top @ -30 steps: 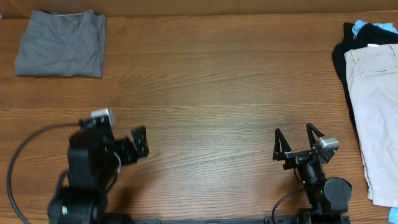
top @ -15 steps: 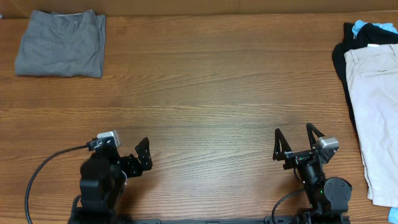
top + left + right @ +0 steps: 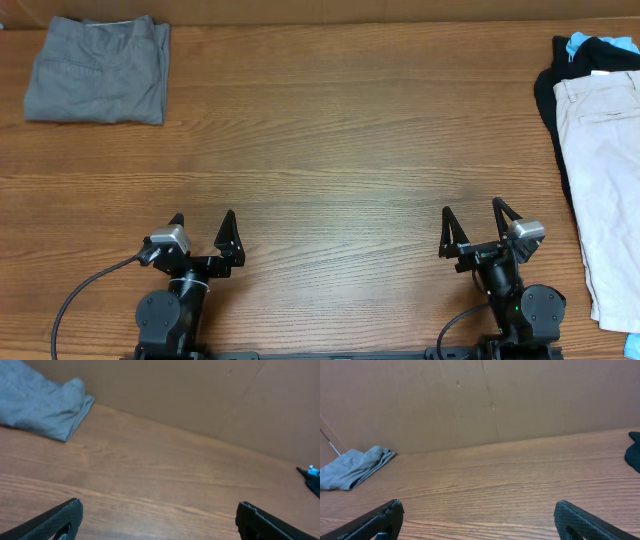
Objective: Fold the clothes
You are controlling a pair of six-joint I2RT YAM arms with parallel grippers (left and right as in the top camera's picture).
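The wooden table [image 3: 330, 150] fills the overhead view. At its right edge lies the unfolded pile: cream shorts [image 3: 605, 170] spread on top of a black garment [image 3: 550, 95], with a bit of light blue cloth [image 3: 578, 43] showing at the upper right corner. In the upper left corner sit grey shorts [image 3: 98, 70], already folded into a neat rectangle, well apart from both arms. A cardboard wall [image 3: 470, 400] backs the table in both wrist views.

The left gripper [image 3: 203, 218] sits at the lower left with its fingers [image 3: 60, 519] spread wide, holding and touching nothing; only bare wood shows between them. The right gripper [image 3: 471, 210] at the lower right is the same, its fingers [image 3: 377, 520] wide apart and empty.

A second ago the left arm stood turned and raised, its gripper angled to the right; now it has settled low, fingers pointing up the frame like the right arm's. The right arm and the clothes have not moved.
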